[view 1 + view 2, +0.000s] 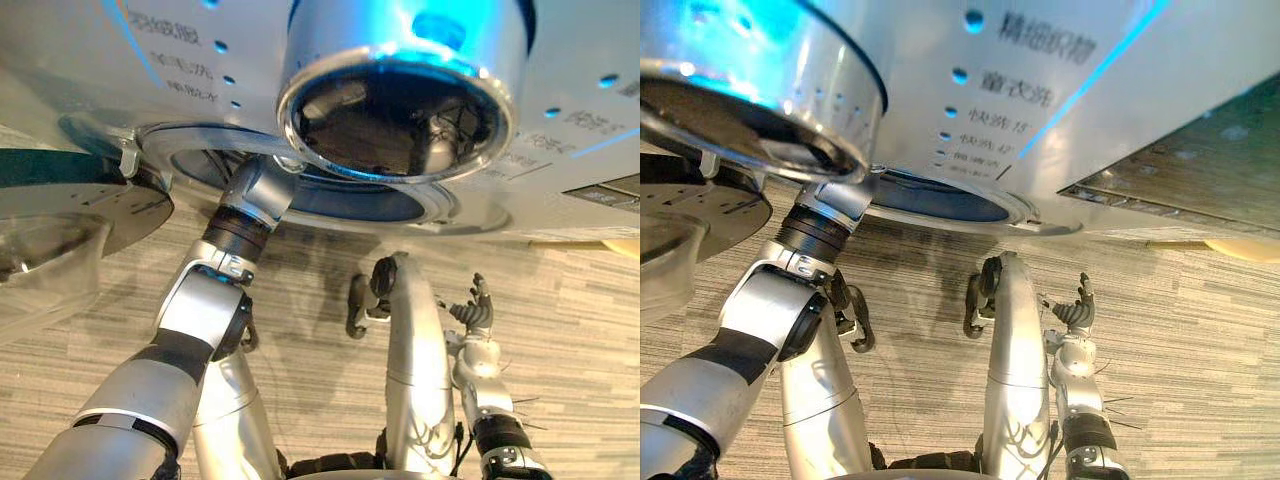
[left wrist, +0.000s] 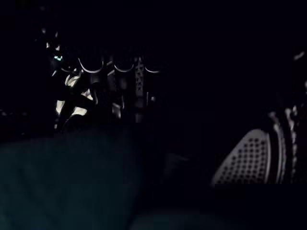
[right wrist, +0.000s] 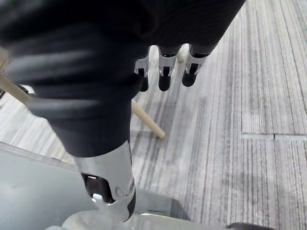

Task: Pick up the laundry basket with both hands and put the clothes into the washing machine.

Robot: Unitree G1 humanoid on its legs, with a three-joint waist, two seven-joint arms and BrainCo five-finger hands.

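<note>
The washing machine (image 1: 560,60) stands right in front of me, with its round door (image 1: 70,205) swung open to the left. My left arm reaches up through the door ring (image 1: 440,212) into the drum. In the left wrist view it is dark inside. My left hand (image 2: 112,91) shows there only faintly, above a dark teal cloth (image 2: 62,177) and next to a perforated drum paddle (image 2: 247,158). My right hand (image 1: 475,308) hangs low at the right over the floor, fingers (image 3: 164,76) relaxed and holding nothing.
A large silver dial (image 1: 400,90) juts out of the machine's panel close to my head. Grey striped carpet (image 1: 580,340) covers the floor. A pale wooden rod (image 3: 146,122) slants across the floor near my right hand.
</note>
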